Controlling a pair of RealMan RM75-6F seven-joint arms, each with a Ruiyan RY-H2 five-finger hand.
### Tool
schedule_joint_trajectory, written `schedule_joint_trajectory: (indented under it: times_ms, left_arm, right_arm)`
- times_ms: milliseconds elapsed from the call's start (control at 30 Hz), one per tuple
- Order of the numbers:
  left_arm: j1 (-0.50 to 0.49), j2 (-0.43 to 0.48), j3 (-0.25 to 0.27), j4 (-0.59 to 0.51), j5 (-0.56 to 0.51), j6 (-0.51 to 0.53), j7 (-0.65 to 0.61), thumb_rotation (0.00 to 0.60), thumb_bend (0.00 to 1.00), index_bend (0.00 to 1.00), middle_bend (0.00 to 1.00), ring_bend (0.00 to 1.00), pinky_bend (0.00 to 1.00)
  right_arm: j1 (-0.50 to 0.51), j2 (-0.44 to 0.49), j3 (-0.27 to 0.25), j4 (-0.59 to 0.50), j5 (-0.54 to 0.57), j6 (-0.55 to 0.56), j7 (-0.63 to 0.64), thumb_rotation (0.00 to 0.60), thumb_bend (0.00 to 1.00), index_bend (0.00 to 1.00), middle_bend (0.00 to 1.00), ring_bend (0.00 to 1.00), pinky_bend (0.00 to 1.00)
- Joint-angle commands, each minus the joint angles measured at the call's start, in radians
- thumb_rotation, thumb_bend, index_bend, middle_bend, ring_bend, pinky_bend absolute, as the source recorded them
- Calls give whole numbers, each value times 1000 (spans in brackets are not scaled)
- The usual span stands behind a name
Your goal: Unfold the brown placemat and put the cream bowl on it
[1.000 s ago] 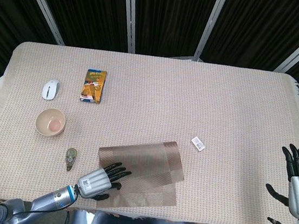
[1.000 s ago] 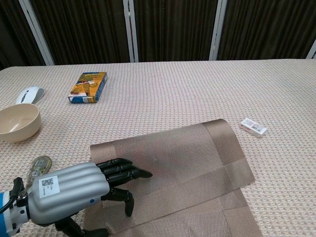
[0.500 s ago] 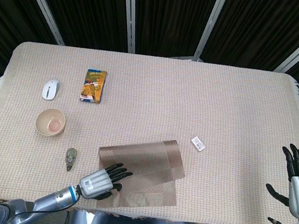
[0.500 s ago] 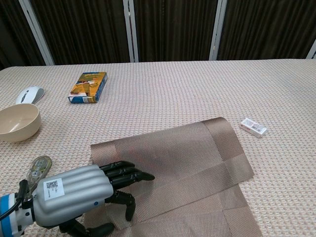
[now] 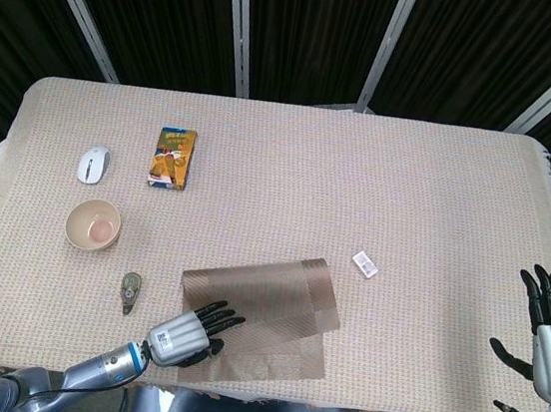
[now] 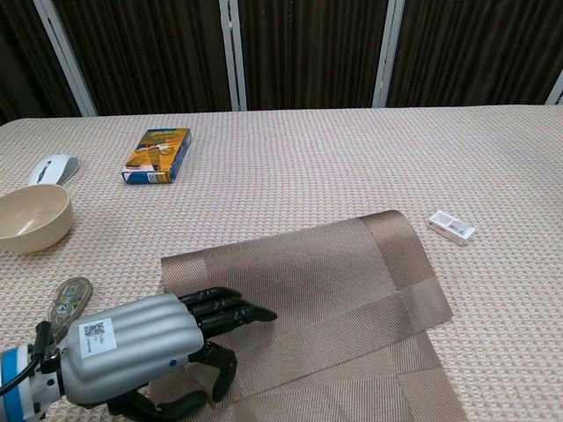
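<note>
**Op:** Placemat status? Where's your hand on it?

**Me:** Brown placemat [image 5: 260, 314] sits at the near table edge, folded: top flap skewed over the lower layer, fold along the far side. My left hand [image 6: 149, 347] is at its near-left corner, fingers [image 6: 230, 309] stretched over the top flap, thumb curled below near the flap's edge. Looks like I'm set to pinch that edge and peel it open, my read only.

**Op:** Actually gripping?

**Me:** Can't tell. Chest view cuts off the thumb side at the frame bottom, and the head view is too small to show whether the flap sits between thumb and fingers.

**Op:** Right hand?

**Me:** Right hand [image 5: 550, 339] is off the table's right edge, fingers spread, holding nothing. Parked clear of the work.

**Op:** Bowl?

**Me:** Cream bowl [image 5: 92, 224] is upright, left of the placemat and well apart from it, not yet moved. Something small and pinkish inside; can't identify it. Tape dispenser [image 5: 130, 291] lies between bowl and mat, near my wrist.
</note>
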State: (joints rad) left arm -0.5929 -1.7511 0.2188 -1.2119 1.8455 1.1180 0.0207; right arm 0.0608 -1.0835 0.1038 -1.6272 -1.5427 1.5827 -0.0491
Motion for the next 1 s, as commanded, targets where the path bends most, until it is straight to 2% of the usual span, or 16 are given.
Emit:
schedule_joint_trajectory:
  times_ms: [33,333,567,900,967,1000]
  left_arm:
    - [2,-1,0,1,-2,1,2,600,479,541,0,0,0]
    - [4,9,-7,-15,-7,19,-3,600,482,642,0,0,0]
    - [0,30,-48,-67,-12,67,-4,600,486,659,0,0,0]
    - [-47,75,-197,-142,-109,64,-16,600,489,659,0,0,0]
    - [-61,75,-236,-146,-148,42,-9,600,489,661,0,0,0]
    - [-71,75,-271,-148,-187,24,-11,600,489,662,0,0,0]
  right_arm:
    - [0,0,0,-1,0,0,0,600,0,0,0,0,0]
    - [-1,0,-2,1,-1,0,1,600,0,0,0,0,0]
    - [0,-1,-1,1,1,-3,1,600,0,0,0,0,0]
    - [2,-3,-2,2,3,-7,-3,600,0,0,0,0,0]
    - [3,-5,-2,2,4,-9,-6,600,0,0,0,0,0]
    - [4,-5,-2,3,3,-11,-8,600,0,0,0,0,0]
